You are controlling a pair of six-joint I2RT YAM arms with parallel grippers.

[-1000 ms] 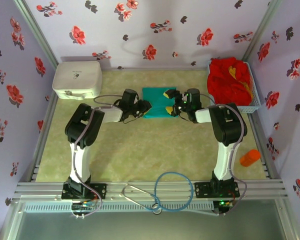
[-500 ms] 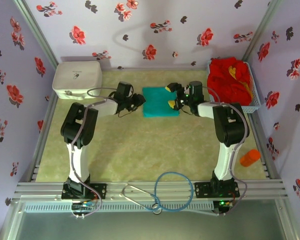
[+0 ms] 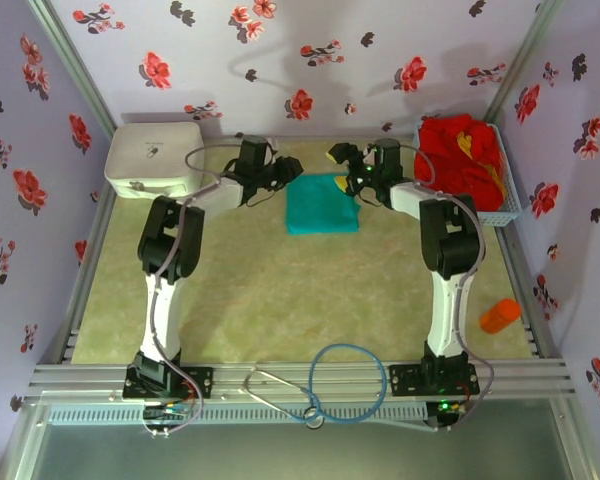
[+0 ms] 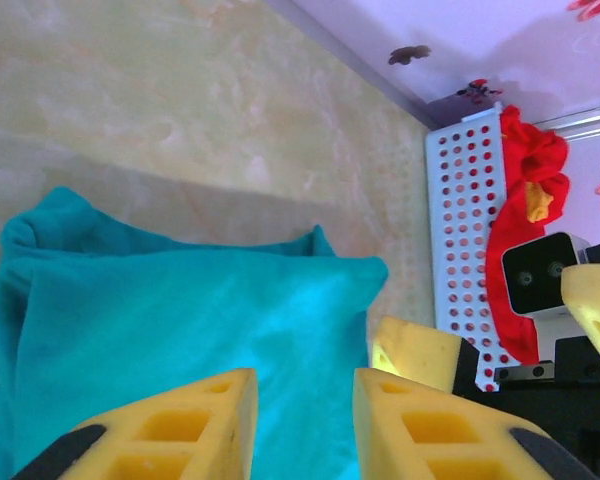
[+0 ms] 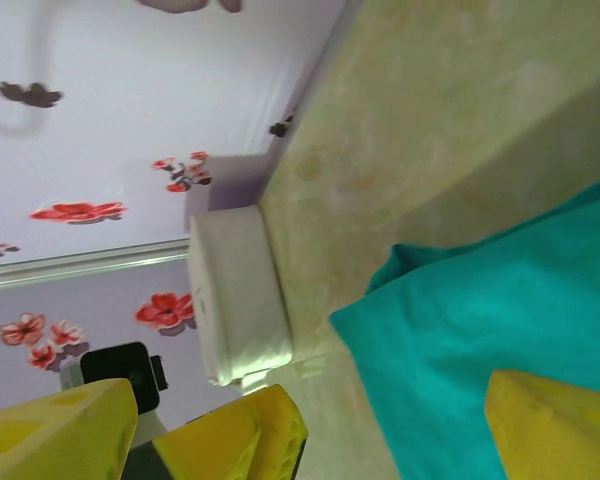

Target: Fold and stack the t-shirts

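Note:
A teal t-shirt (image 3: pixel 322 205) lies folded into a rectangle at the far middle of the table. Bright red t-shirts (image 3: pixel 458 155) are heaped in a white perforated basket (image 3: pixel 508 205) at the far right. My left gripper (image 3: pixel 286 174) hovers by the teal shirt's far left corner. In the left wrist view the left gripper (image 4: pixel 305 392) has its jaws a little apart, with nothing between them and the teal t-shirt (image 4: pixel 180 310) below. My right gripper (image 3: pixel 340 168) hangs over the far right corner. In the right wrist view the right gripper (image 5: pixel 385 432) is wide open and empty above the teal t-shirt (image 5: pixel 500 310).
A white rounded plastic box (image 3: pixel 153 158) stands at the far left corner. An orange object (image 3: pixel 500 316) lies at the right edge. A blue cable loop (image 3: pixel 348 385) rests on the near rail. The two grippers are close together, facing each other across the shirt.
Both grippers have moved from the teal shirt's sides toward the far wall and now hover at its far edge. The folded shirt has stayed put.

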